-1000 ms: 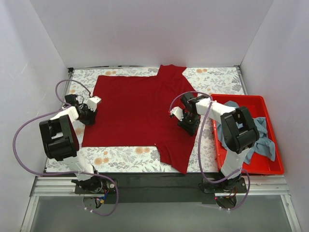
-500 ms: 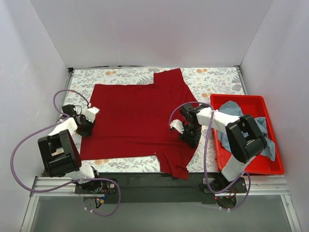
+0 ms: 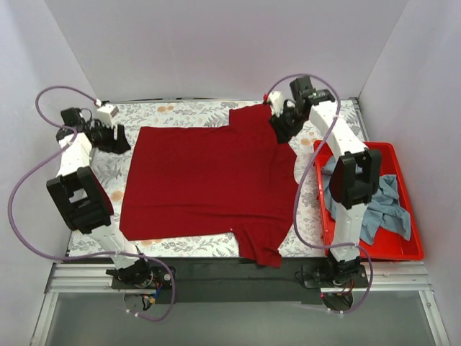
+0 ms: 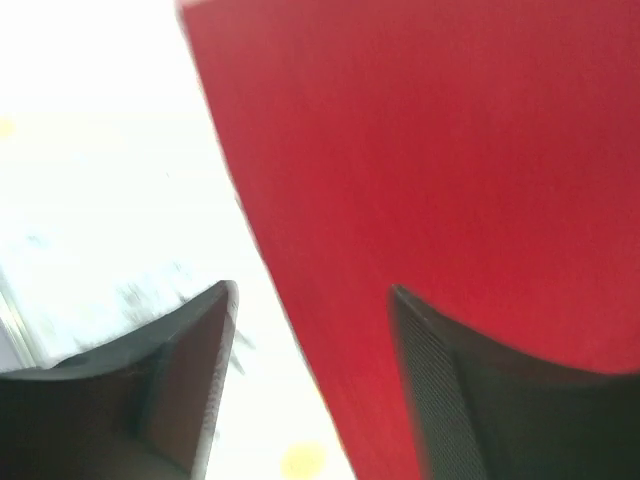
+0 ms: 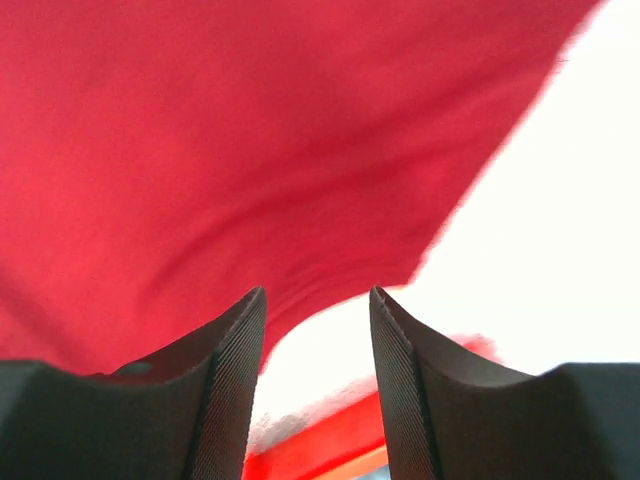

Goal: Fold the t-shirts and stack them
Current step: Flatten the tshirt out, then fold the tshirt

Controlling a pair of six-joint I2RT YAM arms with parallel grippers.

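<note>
The large dark red t-shirt [image 3: 209, 180] lies spread flat on the floral table, one sleeve at the far right and one at the near right. My left gripper [image 3: 119, 137] hovers at the shirt's far left corner. In the left wrist view it [image 4: 312, 291] stands open, with the shirt's edge [image 4: 450, 150] running between the fingers and nothing clamped. My right gripper [image 3: 279, 130] is over the far right sleeve, open [image 5: 316, 291], the sleeve's hem [image 5: 250, 130] just beyond its tips. The grey-blue t-shirt [image 3: 389, 209] lies crumpled in the bin.
A bright red plastic bin [image 3: 403, 252] stands at the table's right edge, and its rim [image 5: 330, 450] shows under the right fingers. White walls close in the left, far and right sides. Floral table cover [image 3: 187, 245] shows around the shirt.
Both arms have swung from the shirt's middle sides to its far corners. Both grippers have opened wider and let go of the cloth. The red shirt now lies flatter.
</note>
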